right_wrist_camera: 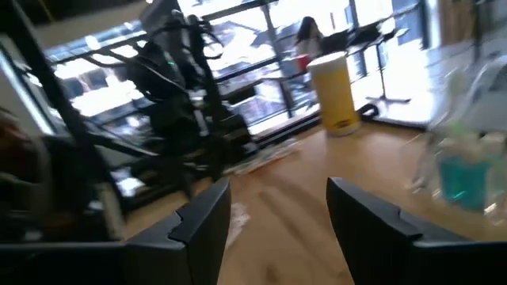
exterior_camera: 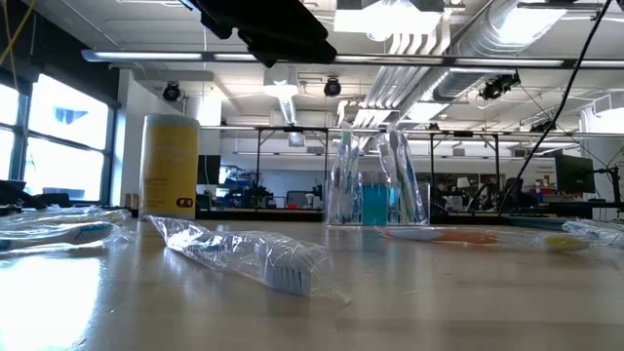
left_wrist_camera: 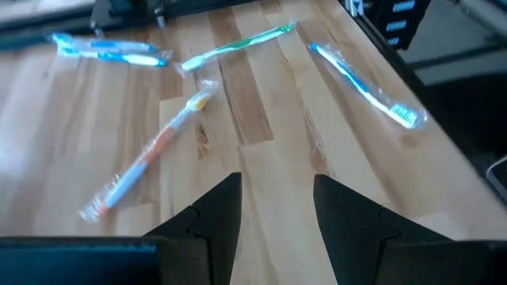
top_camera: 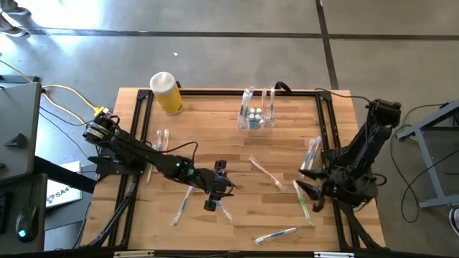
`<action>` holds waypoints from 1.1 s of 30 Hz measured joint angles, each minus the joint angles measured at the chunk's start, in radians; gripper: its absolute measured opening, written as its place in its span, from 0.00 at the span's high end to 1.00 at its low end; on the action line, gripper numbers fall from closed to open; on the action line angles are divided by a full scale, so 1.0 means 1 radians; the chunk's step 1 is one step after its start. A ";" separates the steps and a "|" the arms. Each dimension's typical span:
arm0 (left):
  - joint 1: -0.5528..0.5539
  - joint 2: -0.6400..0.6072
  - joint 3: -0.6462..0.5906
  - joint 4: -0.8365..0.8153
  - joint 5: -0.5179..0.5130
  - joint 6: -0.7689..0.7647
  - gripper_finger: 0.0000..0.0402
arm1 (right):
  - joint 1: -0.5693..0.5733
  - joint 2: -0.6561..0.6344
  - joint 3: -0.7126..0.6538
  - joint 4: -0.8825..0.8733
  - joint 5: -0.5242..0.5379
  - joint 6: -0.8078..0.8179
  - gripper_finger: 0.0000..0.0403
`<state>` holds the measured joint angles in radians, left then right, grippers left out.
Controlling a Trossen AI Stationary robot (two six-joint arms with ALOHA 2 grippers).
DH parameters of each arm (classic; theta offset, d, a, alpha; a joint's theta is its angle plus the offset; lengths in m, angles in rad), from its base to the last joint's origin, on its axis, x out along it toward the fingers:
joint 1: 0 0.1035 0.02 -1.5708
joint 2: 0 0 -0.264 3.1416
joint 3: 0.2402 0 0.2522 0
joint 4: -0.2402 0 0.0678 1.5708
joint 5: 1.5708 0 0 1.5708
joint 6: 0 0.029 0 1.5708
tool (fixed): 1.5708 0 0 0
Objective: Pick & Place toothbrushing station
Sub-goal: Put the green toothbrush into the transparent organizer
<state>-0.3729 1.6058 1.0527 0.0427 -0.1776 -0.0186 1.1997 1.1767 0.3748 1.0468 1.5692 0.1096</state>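
A small clear cup [top_camera: 255, 116] stands at the table's far middle, with wrapped toothbrushes upright in it and teal white-capped tubes inside; it also shows in the low view [exterior_camera: 375, 195]. Several wrapped toothbrushes lie flat on the wood: a pink-orange one [top_camera: 265, 173] [left_wrist_camera: 150, 154], a green one [top_camera: 303, 201] [left_wrist_camera: 234, 46], a blue one [top_camera: 276, 234] [left_wrist_camera: 364, 83]. My left gripper [top_camera: 228, 186] [left_wrist_camera: 277, 206] is open and empty, above the table's middle, left of the pink-orange brush. My right gripper [top_camera: 305, 190] [right_wrist_camera: 277, 214] is open and empty near the right side, over the green brush.
A yellow cylinder with a white top [top_camera: 166, 93] [exterior_camera: 169, 166] stands at the far left corner. More wrapped brushes [top_camera: 181, 204] lie at the left [top_camera: 161, 140], near my left gripper and by the right rail [top_camera: 310, 154]. A black frame [top_camera: 326, 129] borders the table.
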 joint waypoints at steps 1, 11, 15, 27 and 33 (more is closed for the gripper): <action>0.000 0.000 0.000 0.000 -0.001 0.033 0.62 | 0.027 0.001 0.000 0.000 0.001 0.048 0.50; 0.000 0.000 0.000 0.003 -0.001 0.172 0.62 | 0.112 0.076 0.000 -0.127 -0.134 0.370 0.50; 0.000 0.000 0.000 0.000 -0.001 0.172 0.62 | 0.054 0.116 0.000 -0.210 -0.277 0.506 0.50; 0.000 0.000 0.000 -0.047 0.008 0.026 0.62 | -0.089 0.121 0.000 -0.687 -0.726 1.050 0.50; 0.000 0.000 0.000 -0.064 0.015 -0.040 0.62 | -0.142 0.075 0.000 -0.821 -0.888 1.124 0.50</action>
<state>-0.3733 1.6058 1.0527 -0.0217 -0.1630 -0.0587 1.0578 1.2516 0.3748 0.2259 0.6810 1.2332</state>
